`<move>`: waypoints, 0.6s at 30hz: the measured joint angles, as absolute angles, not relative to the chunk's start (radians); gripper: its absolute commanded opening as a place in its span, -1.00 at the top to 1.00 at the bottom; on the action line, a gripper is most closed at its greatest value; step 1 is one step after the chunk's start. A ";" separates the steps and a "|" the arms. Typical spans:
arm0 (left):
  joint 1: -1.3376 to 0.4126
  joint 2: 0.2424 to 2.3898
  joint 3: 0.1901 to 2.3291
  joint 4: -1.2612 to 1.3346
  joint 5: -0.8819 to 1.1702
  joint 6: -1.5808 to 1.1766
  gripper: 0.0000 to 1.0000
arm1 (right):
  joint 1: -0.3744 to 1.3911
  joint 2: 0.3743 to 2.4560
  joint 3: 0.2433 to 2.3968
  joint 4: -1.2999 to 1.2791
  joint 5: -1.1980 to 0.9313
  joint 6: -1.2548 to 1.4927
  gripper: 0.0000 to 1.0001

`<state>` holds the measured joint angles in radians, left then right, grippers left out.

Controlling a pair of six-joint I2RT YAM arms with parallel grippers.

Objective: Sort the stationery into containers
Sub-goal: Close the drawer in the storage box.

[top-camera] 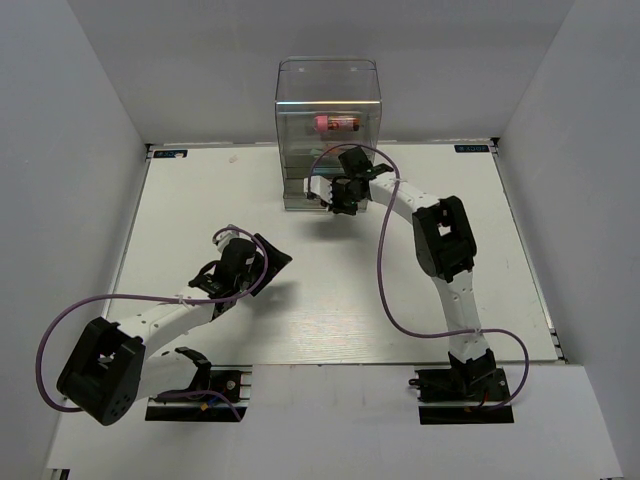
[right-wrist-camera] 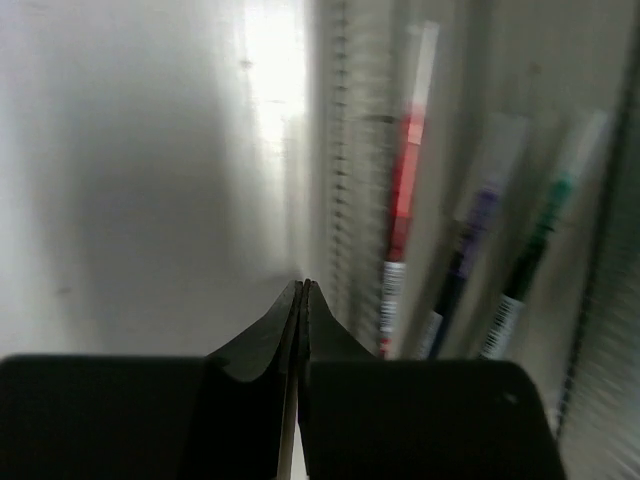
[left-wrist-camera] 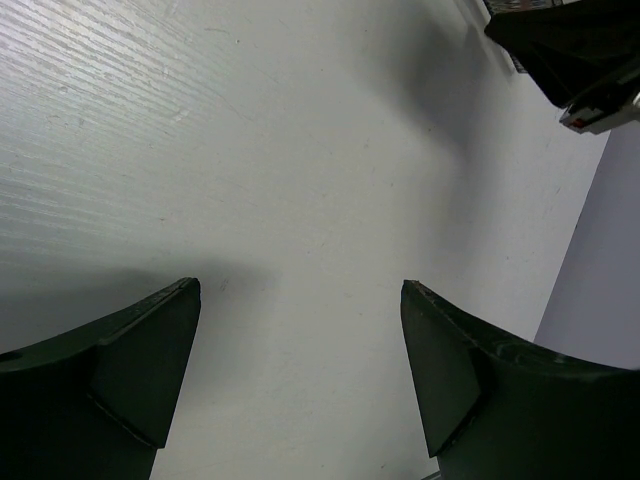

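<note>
The white-and-black left arm (top-camera: pixel 160 320) is kept low and bent, and the black two-finger left gripper (left-wrist-camera: pixel 300 340) is held wide apart. The white-and-black right arm (top-camera: pixel 445 235) is stretched forward, and the black two-finger right gripper (right-wrist-camera: pixel 302 300) is pressed together.

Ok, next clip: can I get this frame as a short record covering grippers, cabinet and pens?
left gripper: open, empty, over bare table
right gripper: shut, empty, at the cabinet front
cabinet: clear, far centre of table
pink marker: inside an upper drawer
red pen, dark pen, green pen: side by side beside the right gripper, blurred
</note>
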<state>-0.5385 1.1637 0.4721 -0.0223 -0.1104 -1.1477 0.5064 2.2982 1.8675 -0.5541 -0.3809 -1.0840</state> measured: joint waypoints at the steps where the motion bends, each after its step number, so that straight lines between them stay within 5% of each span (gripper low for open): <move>1: -0.538 1.163 0.472 -0.022 -0.110 -1.148 -0.82 | 0.506 2.302 1.868 -0.530 -0.355 -1.068 1.00; 18: -0.538 1.163 0.472 -0.022 -0.107 -1.148 -0.82 | 0.543 2.303 1.786 -0.136 -0.062 -0.953 1.00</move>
